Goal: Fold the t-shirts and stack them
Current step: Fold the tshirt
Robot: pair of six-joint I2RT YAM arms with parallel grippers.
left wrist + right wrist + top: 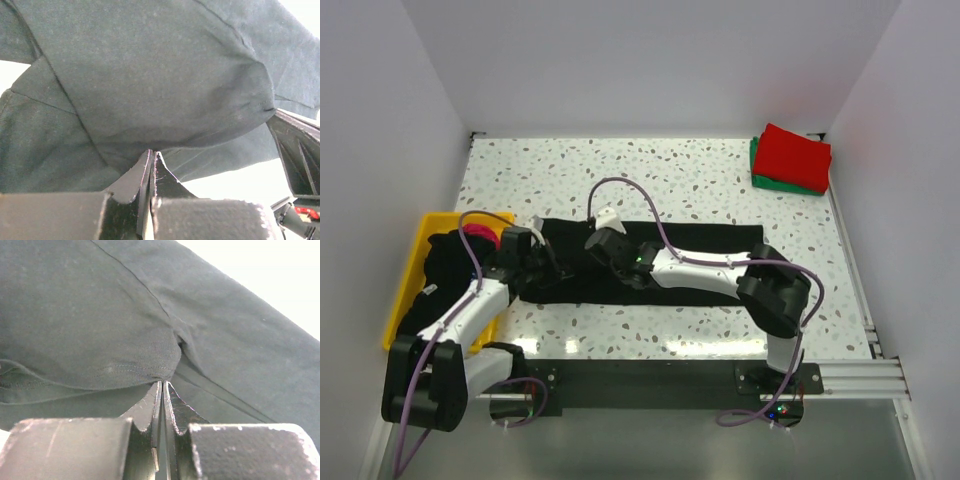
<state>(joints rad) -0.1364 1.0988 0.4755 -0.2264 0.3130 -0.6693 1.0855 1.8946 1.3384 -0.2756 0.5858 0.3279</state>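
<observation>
A soft black cloth t-shirt lies spread as a long band across the near half of the speckled white tabletop. Its far edge is fairly straight, its near edge runs under the right forearm, and its left end lies close beside the yellow plastic bin. The left gripper is closed, its two fingertips pressed together on a fold of the black shirt near that left end; in the left wrist view the cloth bulges just above the tips. The right gripper is likewise clamped tight, pinching a stitched hem edge of the same shirt a little to the right of the left gripper; the two are near each other but apart. A folded red cloth t-shirt sits on a folded green cloth t-shirt in the far right corner, close to the white walls and well apart from the black one. The bin stands at the table's left edge, hard against the left wall, holding dark cloth and a magenta cloth t-shirt at its far end. Open tabletop stretches across the far half between the black shirt and the back wall, and along the right side up to the stack; a narrower strip runs along the front edge.
</observation>
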